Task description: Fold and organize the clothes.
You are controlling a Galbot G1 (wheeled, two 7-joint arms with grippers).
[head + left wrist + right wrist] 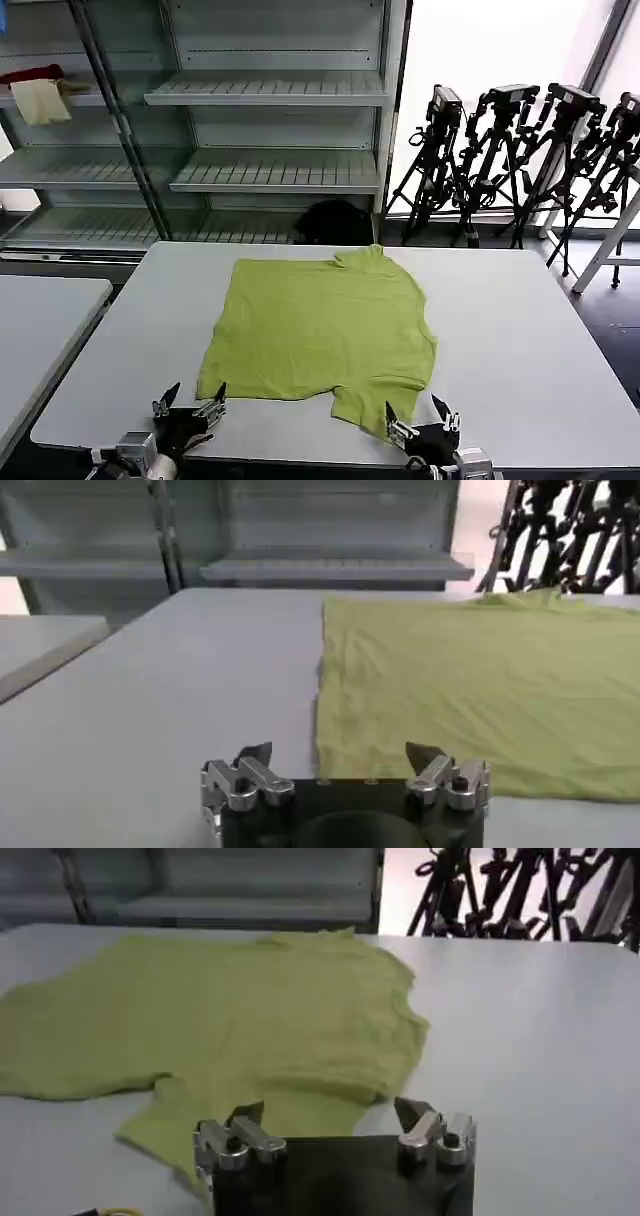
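Both grippers, left gripper [189, 403] and right gripper [423, 420], hover with fingers spread, empty. T-shirt [322, 332] lies flat on bench [520, 330] just ahead of the fingers. Best pinch near-edge corners evenly.

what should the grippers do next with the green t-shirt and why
Probably lower the right gripper onto the near sleeve and pinch it: the lime-green T-shirt lies flat and unfolded, both grippers are open at the table's near edge, and the left gripper sits just short of the hem.
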